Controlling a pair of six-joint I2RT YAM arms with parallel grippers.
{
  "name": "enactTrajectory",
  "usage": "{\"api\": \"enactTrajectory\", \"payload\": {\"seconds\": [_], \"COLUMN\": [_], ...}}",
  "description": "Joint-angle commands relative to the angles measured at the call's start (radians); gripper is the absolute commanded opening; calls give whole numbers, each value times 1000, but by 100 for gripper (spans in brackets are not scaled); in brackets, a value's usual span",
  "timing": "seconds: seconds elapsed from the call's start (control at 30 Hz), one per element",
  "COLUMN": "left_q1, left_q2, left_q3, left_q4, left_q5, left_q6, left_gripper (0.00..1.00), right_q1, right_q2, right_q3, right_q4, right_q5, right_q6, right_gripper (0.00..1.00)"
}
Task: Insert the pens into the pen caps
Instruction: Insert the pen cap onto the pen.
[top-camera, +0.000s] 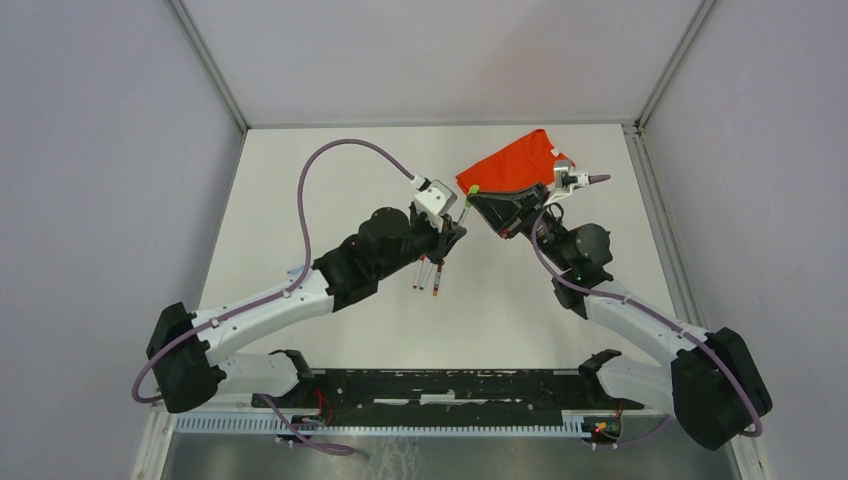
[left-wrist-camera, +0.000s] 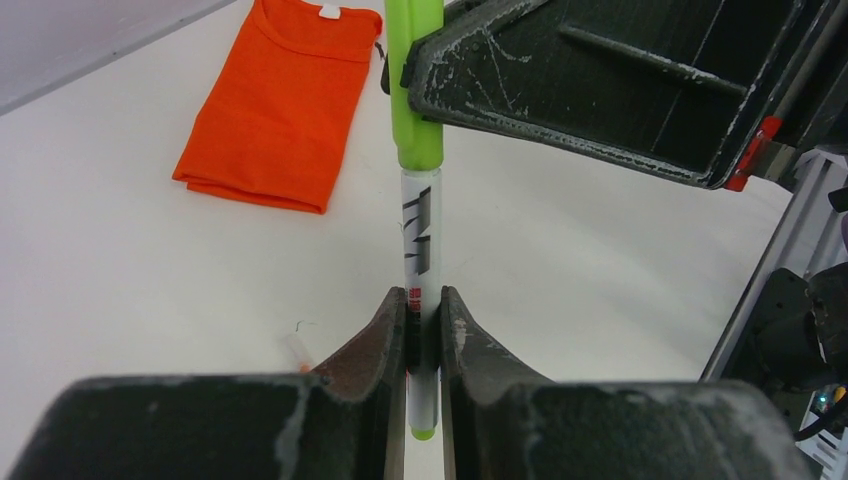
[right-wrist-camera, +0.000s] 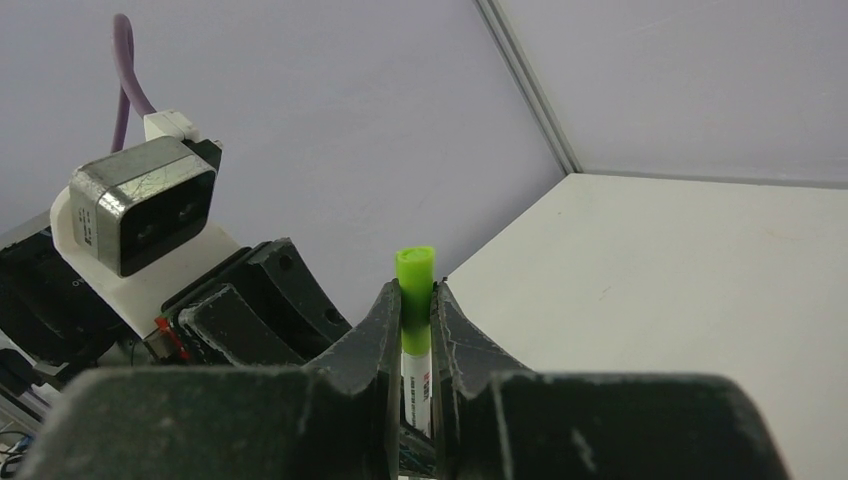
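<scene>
While the left end effector (left-wrist-camera: 424, 305) pinches the white-barrelled green marker pen (left-wrist-camera: 418, 225) and the right end effector (right-wrist-camera: 417, 300) pinches its lime-green tubular plastic cap (right-wrist-camera: 415, 262) above the white tabletop (left-wrist-camera: 150, 300), a skewed push could likely slip the pen rather than seat it.

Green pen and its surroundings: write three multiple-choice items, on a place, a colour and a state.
1. Where does the orange shirt lie? A) on the table B) in a gripper C) over the arm bases
2. What colour is the cap in the right gripper? A) red B) green C) blue
3. How is the left gripper? A) open B) shut on the pen C) out of view
Answers: 1 A, it lies flat on the white top; 2 B, it shows bright green; 3 B, the white barrel is pinched tight.
</scene>
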Motion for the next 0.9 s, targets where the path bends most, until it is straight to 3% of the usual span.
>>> {"api": "enactTrajectory", "payload": {"seconds": [0.0,0.4,0.57,0.7,0.87], "left_q1": [-2,-2,-2,-2,-2], "left_q2": [-35,-51,-53,-50,-44], "left_q3": [9,4,7,9,14], "left_q4": [109,110,106,105,100], "left_q5": [-62,-89,-75,-41,-4], "left_q6": [7,25,27,31,42], "left_gripper": [2,2,2,2,2], "right_q1": [29,17,-19,-31,-38], "right_q2": [-7,-196,-264,-242,-214], "right_q3": [-23,32,65,179,259], "right_q4": [10,-350,-444,-571,-608], "right_q5": [-72,-5,79,125,134], "right_q6": [-49,-269,-289,-307,-297], "right_gripper": [16,51,57,57,56]}}
